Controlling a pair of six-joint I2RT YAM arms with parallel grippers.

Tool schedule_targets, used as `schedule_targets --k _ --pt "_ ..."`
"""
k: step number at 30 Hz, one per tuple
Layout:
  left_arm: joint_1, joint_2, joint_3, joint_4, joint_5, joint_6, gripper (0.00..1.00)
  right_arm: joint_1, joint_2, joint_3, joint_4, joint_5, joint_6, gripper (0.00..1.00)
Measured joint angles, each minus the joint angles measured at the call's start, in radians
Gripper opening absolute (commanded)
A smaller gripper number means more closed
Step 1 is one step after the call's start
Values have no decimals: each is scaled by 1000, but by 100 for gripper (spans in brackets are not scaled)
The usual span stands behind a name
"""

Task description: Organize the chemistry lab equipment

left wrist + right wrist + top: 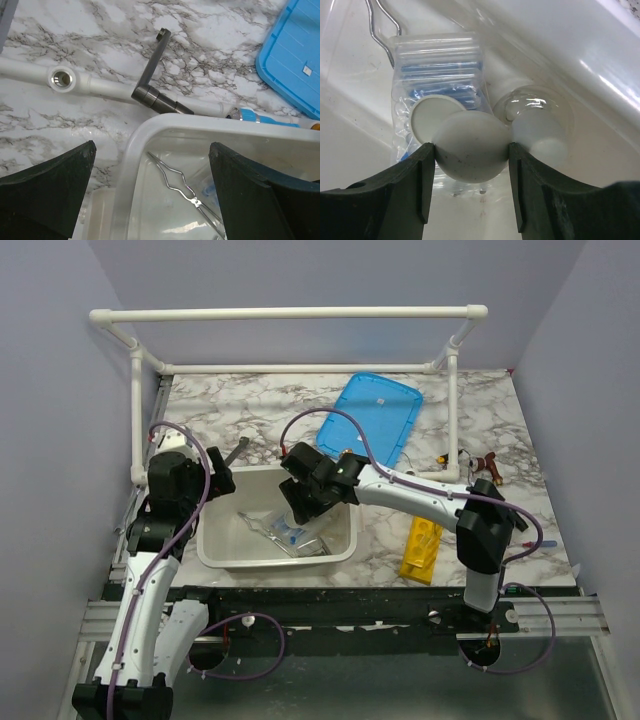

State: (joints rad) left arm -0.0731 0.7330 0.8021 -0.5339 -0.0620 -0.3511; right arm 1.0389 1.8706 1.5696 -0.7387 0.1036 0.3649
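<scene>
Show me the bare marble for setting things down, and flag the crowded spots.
Bare marble lies between the back rail and the white tub, left of the blue lid. Another patch sits right of the yellow rack. Crowded: the tub, where the right pincer grips a white round piece.

Left of the tub [270, 560], the left arm [140, 610] has white shells and black joints; the right arm [420, 495], right of the tub, matches. A purple cable [330, 411] loops along each. The left gripper [152, 147] and right gripper [471, 146] have matte black, wedge-shaped fingers [47, 192].
</scene>
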Motion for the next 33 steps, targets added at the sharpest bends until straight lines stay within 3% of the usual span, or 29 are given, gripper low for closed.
schedule_targets --k 6,11,23,27,30,33 --pt "0 -19 -47 -50 -2 -40 99 1 14 0 13 2 -1 62" --pt "0 -30 -72 -75 31 -50 99 1 14 2 12 0 -10 71" --pt "0 -40 -79 -101 66 -35 99 0 -66 87 -2 1 -59 85" --pt "0 -41 -79 -101 80 -29 97 -22 -117 158 -2 12 -76 85" --pt "0 -40 -79 -101 90 -19 92 -99 -178 175 22 3 -77 85" --pt "0 -37 -80 -99 102 -13 86 -256 -242 156 83 -16 -70 85"
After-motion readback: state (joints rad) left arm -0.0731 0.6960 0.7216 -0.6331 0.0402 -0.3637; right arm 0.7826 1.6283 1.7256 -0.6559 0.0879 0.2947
